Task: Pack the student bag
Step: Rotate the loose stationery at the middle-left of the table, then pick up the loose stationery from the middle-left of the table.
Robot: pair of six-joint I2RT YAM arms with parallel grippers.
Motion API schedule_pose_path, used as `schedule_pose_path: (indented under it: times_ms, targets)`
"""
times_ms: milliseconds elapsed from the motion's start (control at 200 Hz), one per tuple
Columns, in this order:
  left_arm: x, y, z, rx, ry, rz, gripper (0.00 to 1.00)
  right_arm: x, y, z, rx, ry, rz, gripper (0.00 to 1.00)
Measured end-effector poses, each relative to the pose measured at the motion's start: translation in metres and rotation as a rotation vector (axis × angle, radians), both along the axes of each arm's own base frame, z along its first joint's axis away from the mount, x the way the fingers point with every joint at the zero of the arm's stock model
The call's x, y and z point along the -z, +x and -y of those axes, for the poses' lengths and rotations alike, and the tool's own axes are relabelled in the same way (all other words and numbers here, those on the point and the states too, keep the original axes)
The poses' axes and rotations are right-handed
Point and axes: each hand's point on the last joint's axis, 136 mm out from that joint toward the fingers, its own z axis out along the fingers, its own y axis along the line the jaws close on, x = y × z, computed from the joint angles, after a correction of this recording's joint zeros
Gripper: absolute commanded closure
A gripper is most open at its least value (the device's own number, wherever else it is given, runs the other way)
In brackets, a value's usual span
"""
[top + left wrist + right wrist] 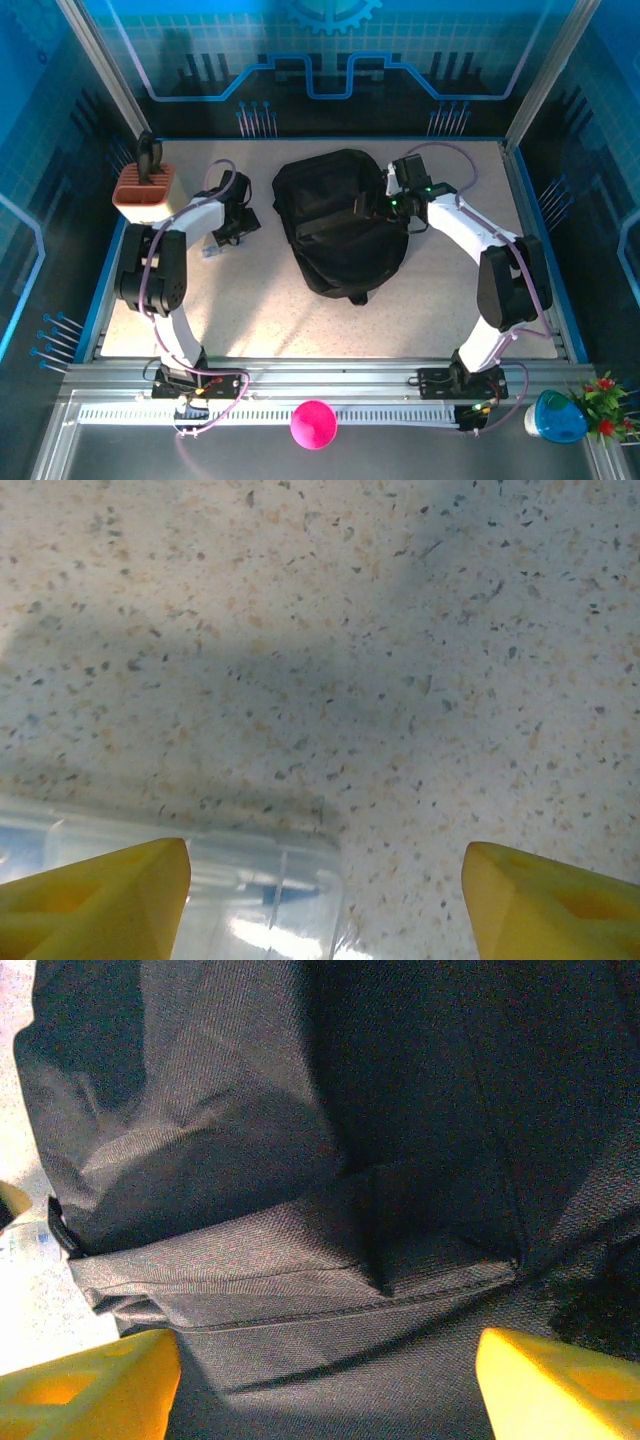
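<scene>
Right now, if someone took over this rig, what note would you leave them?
Left gripper: open, low over the table. A clear plastic container lies by one fingertip, not gripped.
Right gripper: open, over the student bag, holding nothing.
The bag lies flat mid-table. A tan box stands at the far left.
Done: cannot tell whether anything is inside the bag.
Left: the container lies outside the bag and probably needs to go in.
</scene>
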Motion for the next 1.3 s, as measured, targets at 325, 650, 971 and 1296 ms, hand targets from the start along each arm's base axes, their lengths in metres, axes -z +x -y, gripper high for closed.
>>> schedule_pose_path:
  times_ms: [325, 650, 971, 1296]
  targets:
    - [0.012, 0.003, 0.006, 0.045, -0.032, -0.055, 0.28, -0.001, -0.001, -0.004, -0.007, 0.011, 0.0, 0.22]
    - [0.009, -0.058, 0.018, 0.041, -0.141, -0.153, 0.25, 0.004, 0.002, -0.007, -0.007, 0.021, -0.018, 0.22]
    - [-0.018, -0.075, 0.002, 0.06, -0.053, -0.139, 0.14, 0.006, 0.005, -0.01, -0.001, 0.031, -0.028, 0.2]
    - [-0.014, -0.064, -0.025, 0.113, 0.049, -0.16, 0.16, 0.002, 0.009, -0.014, 0.004, 0.045, -0.011, 0.14]
